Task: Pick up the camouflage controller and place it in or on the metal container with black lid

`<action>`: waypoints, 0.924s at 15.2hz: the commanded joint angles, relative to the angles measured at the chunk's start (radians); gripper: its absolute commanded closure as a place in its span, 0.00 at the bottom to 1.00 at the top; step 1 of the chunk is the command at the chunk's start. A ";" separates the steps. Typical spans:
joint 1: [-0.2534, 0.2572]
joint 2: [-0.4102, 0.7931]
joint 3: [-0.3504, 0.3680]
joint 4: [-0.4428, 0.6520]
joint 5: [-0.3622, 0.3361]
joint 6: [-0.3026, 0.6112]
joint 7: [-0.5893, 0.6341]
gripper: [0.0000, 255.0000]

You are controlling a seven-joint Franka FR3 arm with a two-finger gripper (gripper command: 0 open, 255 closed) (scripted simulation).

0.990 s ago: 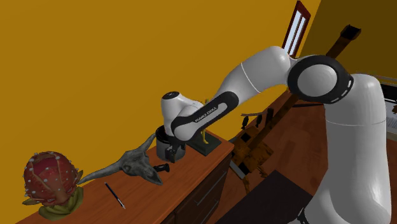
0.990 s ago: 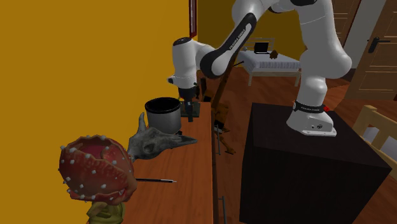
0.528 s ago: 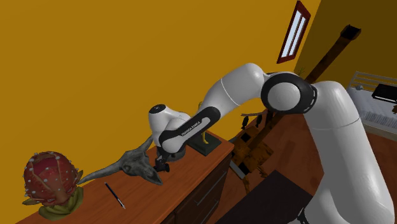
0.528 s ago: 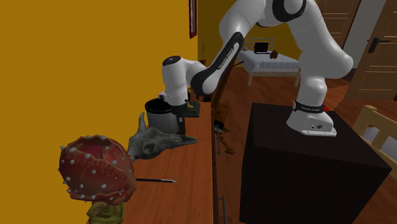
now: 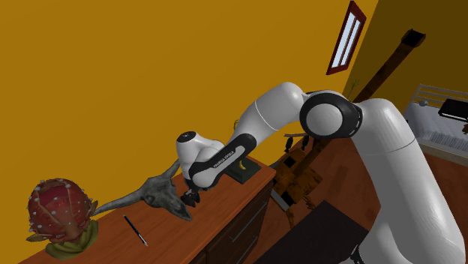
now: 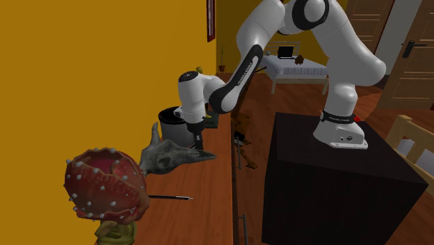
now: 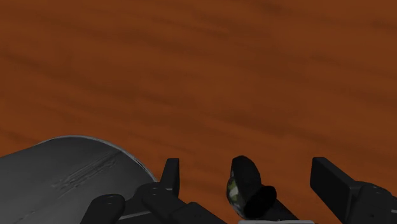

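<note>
Jaws: spread wide and clasping nothing; the gripper (image 7: 246,167) hangs low over the wooden cabinet top (image 7: 191,76).
Controller: the small dark controller (image 7: 243,186), with a mottled greenish patch, lies on the top between the two fingers, about midway. As far as the wrist view tells, it touches neither.
Step in hand: judged to be the lowering onto the controller, with the grasp not yet made.
Doing it well: go down until the fingers bracket the controller's body rather than its upper end. Keep it centred so both pads meet it together, then close; a lopsided close would likely shove it along the wood.
Container: the grey metal container (image 6: 172,124) with its black lid stands just beside the gripper, toward the top's back edge by the wall.
Neighbours: a horned skull (image 5: 156,193) lies near the gripper on the shoulder view's left. A pen (image 5: 135,229) lies farther along, nearer the front edge.
Risk: the lift needs to clear the container's wall and the skull's horn.
</note>
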State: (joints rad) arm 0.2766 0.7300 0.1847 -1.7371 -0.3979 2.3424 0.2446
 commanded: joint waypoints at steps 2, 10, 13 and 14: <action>0.000 0.001 0.000 0.000 -0.001 0.002 0.001 0.00; 0.000 0.001 0.000 -0.001 -0.001 0.002 0.001 1.00; 0.000 0.001 0.000 -0.001 -0.001 0.002 0.001 1.00; 0.000 0.001 0.000 -0.001 -0.001 0.002 0.001 1.00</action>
State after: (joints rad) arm 0.2770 0.7311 0.1845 -1.7378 -0.3985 2.3448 0.2453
